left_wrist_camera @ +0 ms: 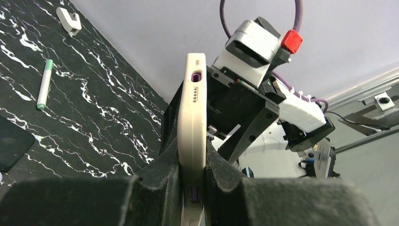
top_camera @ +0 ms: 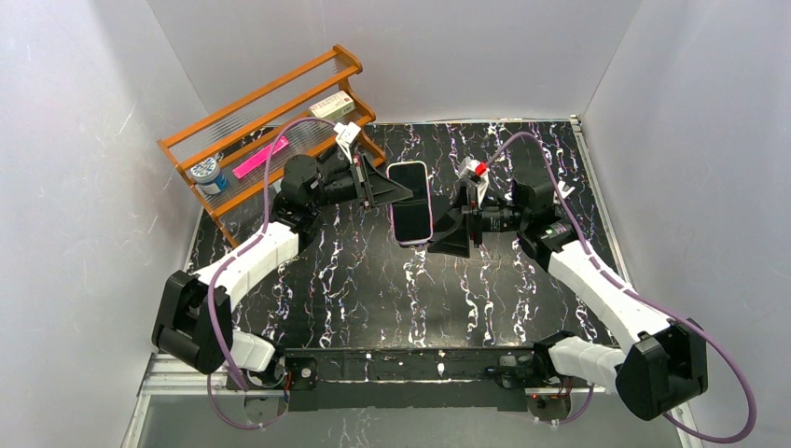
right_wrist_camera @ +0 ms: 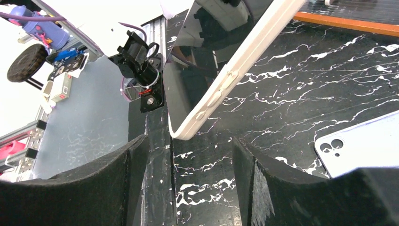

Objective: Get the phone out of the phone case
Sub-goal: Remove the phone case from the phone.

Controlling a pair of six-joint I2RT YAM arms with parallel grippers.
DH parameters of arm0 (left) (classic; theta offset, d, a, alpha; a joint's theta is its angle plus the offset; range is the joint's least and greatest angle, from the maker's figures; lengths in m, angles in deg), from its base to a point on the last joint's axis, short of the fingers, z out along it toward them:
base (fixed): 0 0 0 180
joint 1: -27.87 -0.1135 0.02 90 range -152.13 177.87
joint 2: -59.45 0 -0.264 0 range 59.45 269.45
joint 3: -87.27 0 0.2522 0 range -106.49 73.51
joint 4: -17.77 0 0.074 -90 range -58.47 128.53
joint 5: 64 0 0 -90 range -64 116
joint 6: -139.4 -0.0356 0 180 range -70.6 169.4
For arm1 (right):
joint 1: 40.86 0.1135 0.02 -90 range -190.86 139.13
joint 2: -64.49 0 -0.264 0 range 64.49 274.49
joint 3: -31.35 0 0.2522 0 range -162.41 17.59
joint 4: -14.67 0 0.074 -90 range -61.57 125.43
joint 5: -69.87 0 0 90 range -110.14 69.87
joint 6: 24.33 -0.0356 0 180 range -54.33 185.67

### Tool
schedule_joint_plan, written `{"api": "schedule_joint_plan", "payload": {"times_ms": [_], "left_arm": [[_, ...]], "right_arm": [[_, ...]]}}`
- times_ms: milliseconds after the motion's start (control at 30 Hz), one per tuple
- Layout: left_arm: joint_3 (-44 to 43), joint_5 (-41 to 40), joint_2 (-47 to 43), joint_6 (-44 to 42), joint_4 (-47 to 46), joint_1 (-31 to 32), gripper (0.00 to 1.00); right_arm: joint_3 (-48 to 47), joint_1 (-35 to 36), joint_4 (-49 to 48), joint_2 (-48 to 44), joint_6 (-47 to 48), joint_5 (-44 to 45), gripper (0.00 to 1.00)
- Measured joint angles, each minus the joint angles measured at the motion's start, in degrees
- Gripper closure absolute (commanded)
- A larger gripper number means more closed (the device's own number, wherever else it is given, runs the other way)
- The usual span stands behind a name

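The phone (top_camera: 411, 205) has a dark screen and sits in a cream case. It is held up above the marbled table at the middle back. My left gripper (top_camera: 395, 192) is shut on its left long edge. The left wrist view shows the case edge (left_wrist_camera: 192, 108) clamped between my left gripper's (left_wrist_camera: 193, 169) pads. My right gripper (top_camera: 438, 241) is open at the phone's lower right corner. In the right wrist view the phone (right_wrist_camera: 207, 56) hangs tilted, its corner just beyond my open right gripper (right_wrist_camera: 188, 179), not touching the fingers (right_wrist_camera: 131, 179).
A wooden rack (top_camera: 270, 121) at the back left holds a blue roll (top_camera: 207, 173), a pink item (top_camera: 261, 157) and a small box (top_camera: 333, 105). A pale spare case (right_wrist_camera: 357, 146) lies flat on the table. A green-capped marker (left_wrist_camera: 44, 84) and a white hook (left_wrist_camera: 68, 21) lie further off.
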Motion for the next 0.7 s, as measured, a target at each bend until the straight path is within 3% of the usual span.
{"api": "schedule_joint_plan", "payload": {"times_ms": [233,433,700], "left_arm": [[-1.51,3.10,1.07,-0.79,0.07,0.00,1.00],[-2.43,4.39,1.36,-0.81,0.04,0.00,1.00],[-2.93,5.22,1.42,-0.63,0.00,-0.17,1.00]], "right_arm": [[-2.78,0.00,-0.15,4.00,0.20,-3.23,0.39],[-3.87,0.02,0.22,5.55,1.16,-5.99,0.56],[-6.14,0.35,1.60,6.82,3.23,-8.26,0.51]]}}
